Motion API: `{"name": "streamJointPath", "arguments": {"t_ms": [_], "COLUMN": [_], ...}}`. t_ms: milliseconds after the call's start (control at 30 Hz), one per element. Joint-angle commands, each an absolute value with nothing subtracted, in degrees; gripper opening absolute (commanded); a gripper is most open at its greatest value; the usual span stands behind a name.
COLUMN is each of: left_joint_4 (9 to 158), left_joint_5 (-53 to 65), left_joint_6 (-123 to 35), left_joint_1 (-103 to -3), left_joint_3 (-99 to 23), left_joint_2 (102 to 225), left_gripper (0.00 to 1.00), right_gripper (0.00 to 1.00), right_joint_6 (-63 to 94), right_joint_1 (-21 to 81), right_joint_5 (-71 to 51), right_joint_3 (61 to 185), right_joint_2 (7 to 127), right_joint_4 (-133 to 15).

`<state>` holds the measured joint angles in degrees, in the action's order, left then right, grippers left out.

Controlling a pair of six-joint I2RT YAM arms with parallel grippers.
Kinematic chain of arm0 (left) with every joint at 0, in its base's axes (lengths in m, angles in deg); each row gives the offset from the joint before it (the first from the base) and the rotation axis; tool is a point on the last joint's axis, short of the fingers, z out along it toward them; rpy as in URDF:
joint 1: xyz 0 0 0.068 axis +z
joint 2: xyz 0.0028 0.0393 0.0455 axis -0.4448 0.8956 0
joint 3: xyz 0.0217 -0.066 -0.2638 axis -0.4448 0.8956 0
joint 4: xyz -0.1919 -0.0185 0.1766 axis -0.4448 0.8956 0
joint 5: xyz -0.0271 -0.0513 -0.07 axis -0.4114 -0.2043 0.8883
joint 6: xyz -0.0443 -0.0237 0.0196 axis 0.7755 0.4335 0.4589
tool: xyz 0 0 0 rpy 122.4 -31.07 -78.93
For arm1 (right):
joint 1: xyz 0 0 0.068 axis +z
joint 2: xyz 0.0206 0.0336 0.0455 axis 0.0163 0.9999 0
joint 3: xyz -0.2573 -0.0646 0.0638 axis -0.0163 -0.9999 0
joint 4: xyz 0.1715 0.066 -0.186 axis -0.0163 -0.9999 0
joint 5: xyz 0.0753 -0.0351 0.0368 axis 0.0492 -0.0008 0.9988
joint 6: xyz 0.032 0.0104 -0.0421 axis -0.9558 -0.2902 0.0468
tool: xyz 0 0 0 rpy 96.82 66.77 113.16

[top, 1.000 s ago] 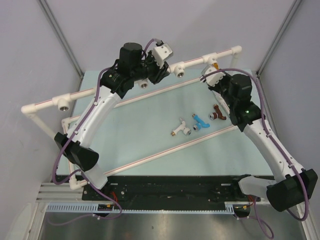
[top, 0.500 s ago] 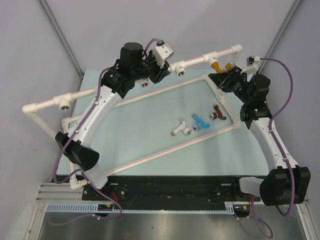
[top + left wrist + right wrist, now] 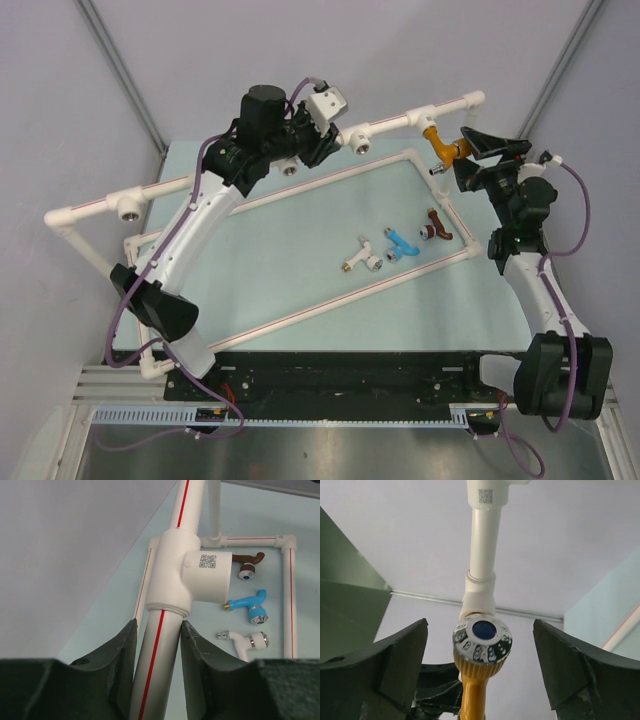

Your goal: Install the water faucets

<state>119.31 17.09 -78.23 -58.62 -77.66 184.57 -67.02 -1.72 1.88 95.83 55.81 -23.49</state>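
The orange faucet stuck out of the pipe frame, knob aimed at the right tool, whose jaws gaped either side, untouching. The left tool clenched the pipe frame; the other faucets lay on the tabletop.

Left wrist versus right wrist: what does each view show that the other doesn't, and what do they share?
Only the left wrist view: the left gripper shut on a red-striped pipe below a T-socket, plus the brown faucet, blue faucet and white faucet lying loose.
Only the right wrist view: the orange faucet seated on its fitting, knob facing the camera, inside the open right gripper, untouched.
Both views: white frame piping and the teal table.
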Motion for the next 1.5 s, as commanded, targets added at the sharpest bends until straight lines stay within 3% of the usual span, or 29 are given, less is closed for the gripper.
{"name": "streamJointPath", "arguments": {"t_ms": [0, 233, 433, 633, 800, 933, 1133, 1233, 1267, 1333, 1467], "left_joint_4": [133.71, 133.62, 133.62, 133.71, 133.71, 133.71, 133.71, 133.8, 133.8, 133.89, 133.89], "left_joint_5": [20.2, 20.64, 20.9, 20.9, 20.9, 20.99, 20.9, 20.72, 20.64, 20.55, 20.72], "left_joint_6": [-71.86, -71.86, -71.68, -71.5, -71.59, -71.42, -71.5, -71.59, -71.68, -71.68, -71.59], "left_joint_1": [-59.99, -59.81, -59.72, -59.64, -59.72, -59.72, -59.72, -59.72, -59.64, -59.64, -59.64], "left_joint_3": [-75.65, -76.09, -76.09, -76.09, -76.26, -76.26, -75.91, -75.82, -75.82, -75.91, -76.17], "left_joint_2": [187.42, 187.86, 187.86, 187.69, 187.78, 187.6, 187.25, 187.16, 187.07, 187.07, 187.34], "left_gripper": [0.0, 0.0, 0.0, 0.0, 0.0, 0.0, 0.0, 0.0, 0.0, 0.0, 0.0], "right_gripper": [0.97, 1.0, 1.0, 1.0, 1.0, 1.0, 0.98, 0.86, 0.76, 0.65, 0.19], "right_joint_6": [-57.78, -39.34, 0.11, 42.74, 55.33, 62.98, 61.6, 56.25, 50.23, 41.43, 14.18], "right_joint_1": [-4.42, -6.18, -4.52, 8.47, 16.39, 20.53, 20.89, 20.89, 20.89, 20.8, 19.66], "right_joint_5": [-0.05, -5.75, -2.17, -2.41, -4.62, -16.1, -19.56, -18.51, -18.42, -14.21, -7.01], "right_joint_3": [94.92, 94.83, 102.19, 105.55, 107.22, 107.31, 107.31, 107.4, 107.31, 107.31, 107.31], "right_joint_2": [49.65, 41.91, 39.27, 37.95, 39.88, 43.65, 48.14, 49.55, 49.64, 49.81, 51.65], "right_joint_4": [-32.07, -38.86, -42.7, -50.79, -54.58, -54.24, -52.04, -50.46, -49.85, -48.26, -44.58]}}
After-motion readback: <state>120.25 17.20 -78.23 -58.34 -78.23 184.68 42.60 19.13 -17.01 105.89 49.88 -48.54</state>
